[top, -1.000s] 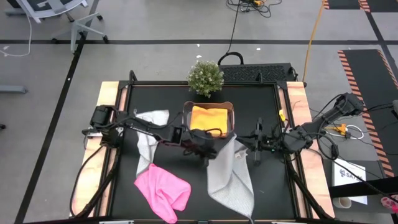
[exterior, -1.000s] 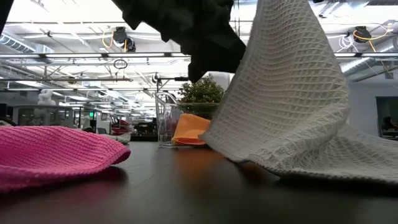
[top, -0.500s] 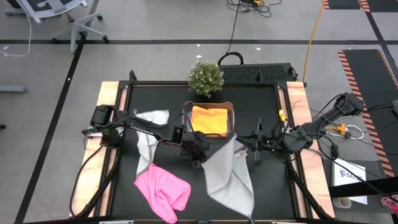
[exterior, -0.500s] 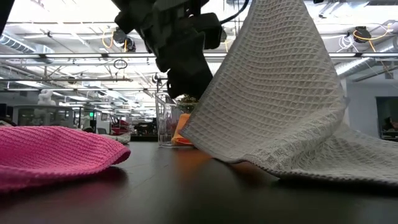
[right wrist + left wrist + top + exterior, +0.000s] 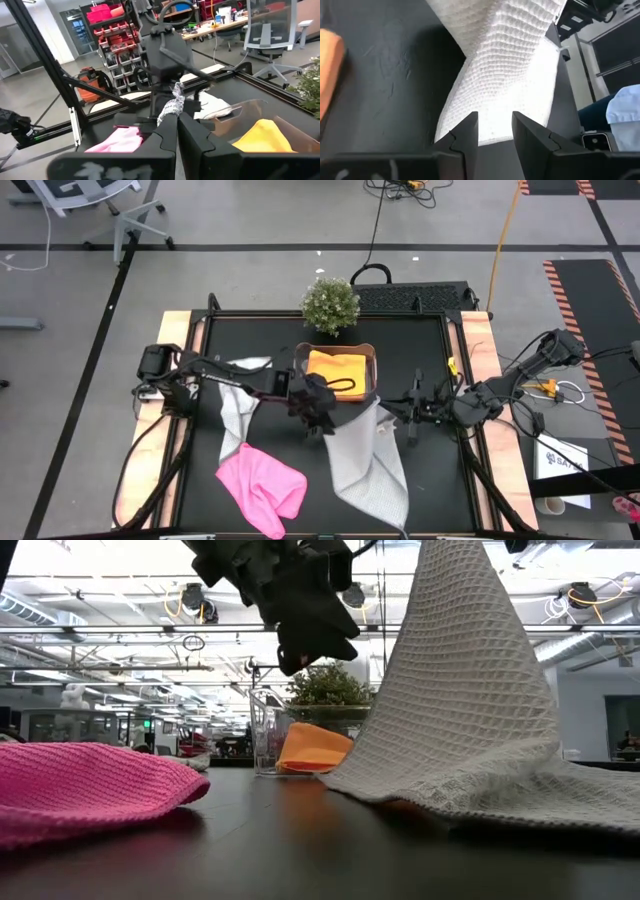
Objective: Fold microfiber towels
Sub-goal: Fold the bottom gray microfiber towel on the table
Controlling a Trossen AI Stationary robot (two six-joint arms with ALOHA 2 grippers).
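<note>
- The right tool [image 5: 176,117] is fully closed on one corner of a light grey towel [image 5: 368,465], and holds that corner raised above the desk [image 5: 420,350]. The lift puts the cloth in a tent shape, as the low view shows: the pinched corner is high and the lower edge trails on the desk surface. This probably spreads the cloth so that a second corner is open to a grip.
- The left tool [image 5: 495,130] hangs just beside the raised cloth, near the tub. Its jaws stand partly open with nothing between them. The wrist view looks down past both fingers [image 5: 465,132] onto the grey weave. The position suggests an approach to a free edge, but no contact is visible.
- The orange-yellow towel [image 5: 335,370] lies folded inside the clear tub [image 5: 372,360] at the middle of the desk, apparently finished and stored.
- The pink towel [image 5: 262,485] lies crumpled at the near left of the desk, well apart from both tools, not yet folded.
- A second grey towel [image 5: 236,405] lies loose at the left, under the left arm.
- A small potted plant [image 5: 331,302] stands behind the tub, clear of the work.
</note>
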